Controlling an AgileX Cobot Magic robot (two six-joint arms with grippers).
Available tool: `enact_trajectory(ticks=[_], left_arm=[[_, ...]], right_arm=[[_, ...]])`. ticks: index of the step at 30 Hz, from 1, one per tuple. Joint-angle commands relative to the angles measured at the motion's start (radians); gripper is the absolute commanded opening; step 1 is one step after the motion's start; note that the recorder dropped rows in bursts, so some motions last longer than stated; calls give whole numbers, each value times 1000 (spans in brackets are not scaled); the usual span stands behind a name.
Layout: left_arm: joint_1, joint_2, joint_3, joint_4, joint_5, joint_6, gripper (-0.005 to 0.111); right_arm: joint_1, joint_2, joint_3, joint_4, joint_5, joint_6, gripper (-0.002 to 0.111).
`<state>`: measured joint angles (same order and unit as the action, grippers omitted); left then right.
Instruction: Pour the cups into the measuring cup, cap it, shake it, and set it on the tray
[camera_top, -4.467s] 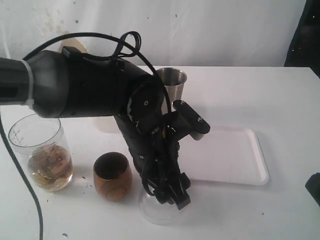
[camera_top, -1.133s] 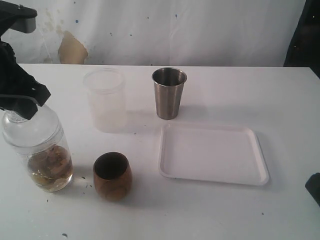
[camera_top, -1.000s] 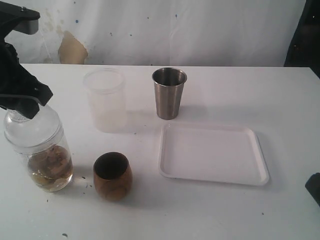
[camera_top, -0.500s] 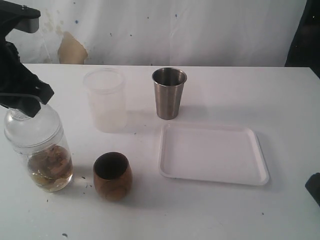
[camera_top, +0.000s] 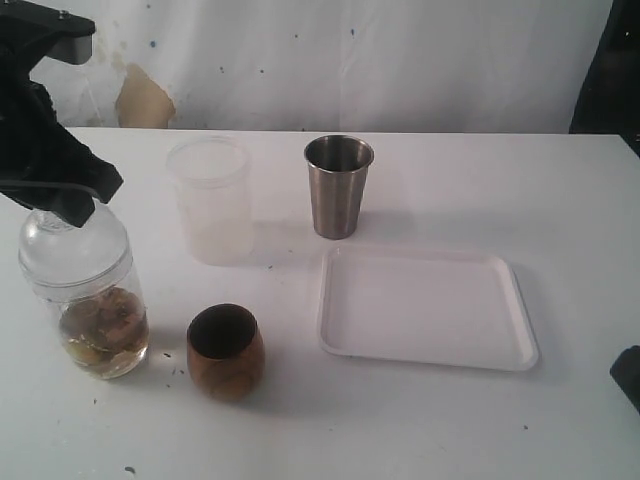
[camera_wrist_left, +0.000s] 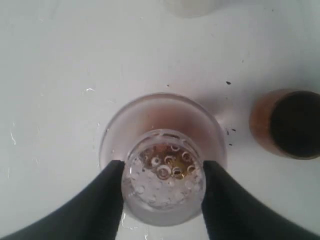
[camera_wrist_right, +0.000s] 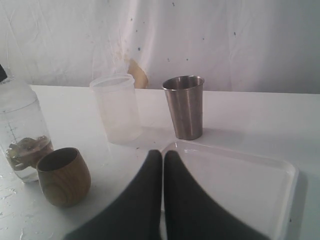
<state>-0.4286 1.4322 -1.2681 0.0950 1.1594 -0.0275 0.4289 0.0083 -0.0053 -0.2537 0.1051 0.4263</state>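
Tabletop (camera_top: 450, 180) white, spattered. Left gripper (camera_wrist_left: 162, 167) clamps capped measuring cup (camera_top: 85, 290) from above; right gripper (camera_wrist_right: 163, 155) closed, empty. Shake firmly, clear of wooden cup (camera_top: 225, 352) alongside

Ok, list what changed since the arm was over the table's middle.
The left gripper carried the clear cap from beside the wooden cup onto the measuring cup and grips it there; that cup shifted slightly right. Wooden cup, steel tumbler, frosted cup and tray stayed put.

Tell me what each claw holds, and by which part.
The left claw grips the measuring cup by its domed clear cap, at the top. The right claw is shut, empty.
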Motion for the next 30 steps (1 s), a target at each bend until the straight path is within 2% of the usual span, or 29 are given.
enact_trajectory(ticks=[1,30], left_arm=[[7,23,12,-8,28,-1,0],[9,4,11,-89,62,50,0]], right_arm=[[2,-5,5,-6,7,-5,1],[2,-5,5,-6,7,-5,1]])
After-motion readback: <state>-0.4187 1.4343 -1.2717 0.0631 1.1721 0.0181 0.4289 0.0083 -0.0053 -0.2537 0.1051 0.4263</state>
